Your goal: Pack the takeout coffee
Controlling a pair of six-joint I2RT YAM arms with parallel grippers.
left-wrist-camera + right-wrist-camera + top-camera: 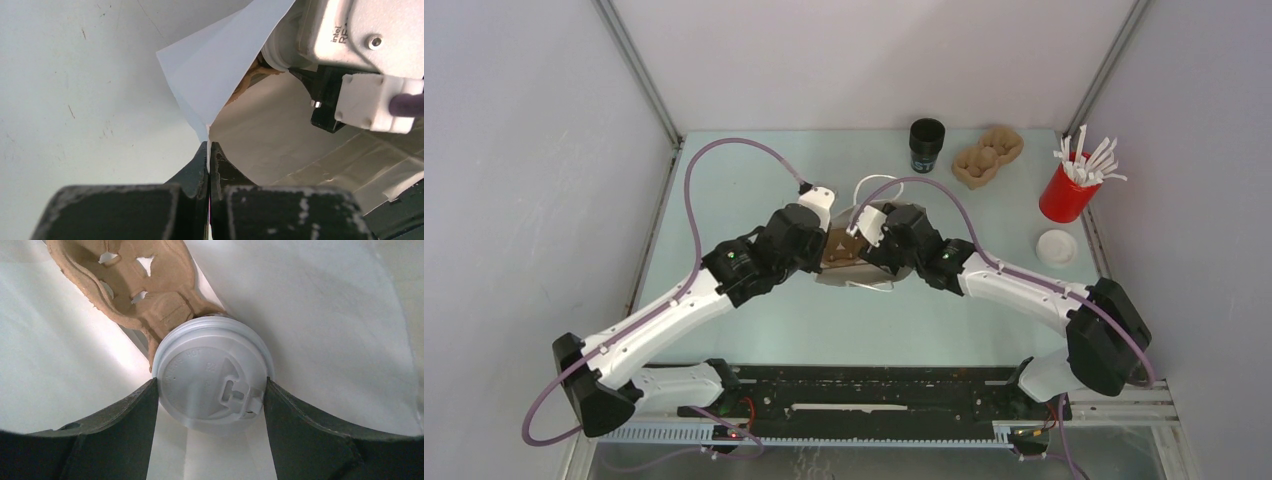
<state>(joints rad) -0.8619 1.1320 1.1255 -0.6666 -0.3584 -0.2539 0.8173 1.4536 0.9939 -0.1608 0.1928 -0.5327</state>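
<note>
Now we pinch an edge of the white paper bag (220, 65) with our left gripper (208, 150). Its two black fingers are pressed tight together on the thin paper. Our right gripper (211, 385) reaches inside the bag and holds the takeout coffee (212, 372), a small black cup with a white domed plastic lid. One black finger (135, 420) touches each side of the lid. The coffee is inside the bag, in one well of a brown cardboard cup tray (130, 285) that lies in there too. From above, both arms meet in the middle of the pale green table (754, 200). At the far side stand a black cup with no lid (927, 143), a second brown tray (987, 157) and a red cup of white sticks (1069, 190).
</note>
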